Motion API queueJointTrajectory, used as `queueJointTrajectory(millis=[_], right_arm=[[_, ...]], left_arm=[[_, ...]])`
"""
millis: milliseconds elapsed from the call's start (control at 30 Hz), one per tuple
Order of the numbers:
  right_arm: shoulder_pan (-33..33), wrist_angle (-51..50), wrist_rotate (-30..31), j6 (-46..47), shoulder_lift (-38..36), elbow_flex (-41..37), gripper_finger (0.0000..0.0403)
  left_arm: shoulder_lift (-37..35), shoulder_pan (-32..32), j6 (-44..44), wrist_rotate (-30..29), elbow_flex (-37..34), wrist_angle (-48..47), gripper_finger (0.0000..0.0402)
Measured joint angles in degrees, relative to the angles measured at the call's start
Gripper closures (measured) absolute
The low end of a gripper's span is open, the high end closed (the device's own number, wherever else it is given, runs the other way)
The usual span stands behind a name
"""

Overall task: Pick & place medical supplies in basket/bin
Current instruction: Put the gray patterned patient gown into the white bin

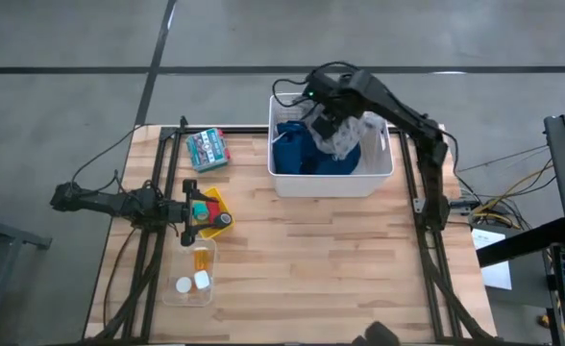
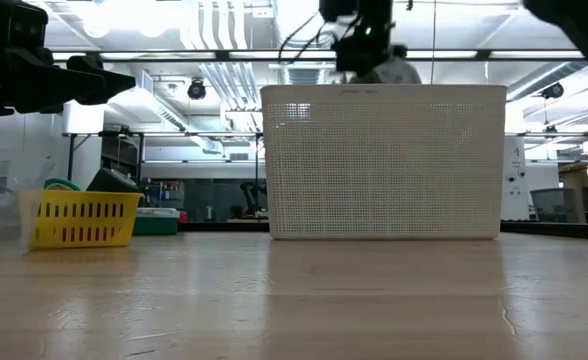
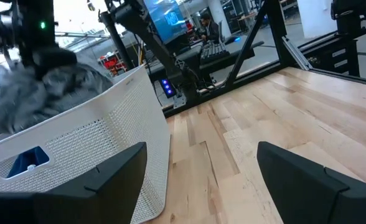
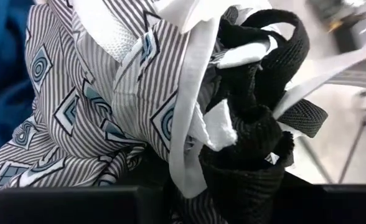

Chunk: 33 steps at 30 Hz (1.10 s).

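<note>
Fingers first: the right gripper [image 1: 332,128] is clamped down tight on the grey-white patterned cloth [image 4: 102,106], and up close you can see the striped fabric with its little blue squares bunched up together with white straps and a wad of black webbing right at the fingertips. It's hanging over the middle of the big white tub [image 1: 379,178], with the cloth [image 1: 352,135] dangling at about rim height, so from table level you just see a grey lump poking up above the tub's perforated wall [image 2: 384,160]. Down inside the tub there's a dark blue garment [image 1: 297,154] filling most of the left side. The left gripper [image 1: 188,211] is parked way over on the left of the table, fingers [image 3: 108,180] spread wide apart and holding nothing, just hovering over the small yellow tray [image 1: 217,200], which has a red tape roll [image 1: 204,231], something green and a black roll [image 1: 223,220] in it. Right next to that, nearer the front edge, is the clear plastic box [image 1: 188,288] with the orange pill bottle [image 1: 201,258] and a couple of small white pieces [image 1: 184,284] inside. A flat green patterned packet [image 1: 207,149] sits by itself on the wood near the back left, between the tray and the tub.
</note>
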Motion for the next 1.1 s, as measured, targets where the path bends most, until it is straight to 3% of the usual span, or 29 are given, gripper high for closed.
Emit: queueJointTrajectory(millis=[100, 533, 1100], right_arm=[[-0.21, -0.05, -3.68, 0.67, 3.02, -0.06, 0.0312], [-0.10, -0.83, -8.32, -0.15, 12.21, -0.08, 0.0312], [0.44, -0.95, -11.45, 1.04, 10.37, 0.14, 0.0312]], left_arm=[[0.00, 0.02, 0.00, 0.00, 0.00, 0.00, 0.0091], [-0.01, 0.01, 0.00, 0.00, 0.01, -0.01, 0.0091], [-0.02, 0.02, 0.00, 0.00, 0.00, -0.02, 0.0091]])
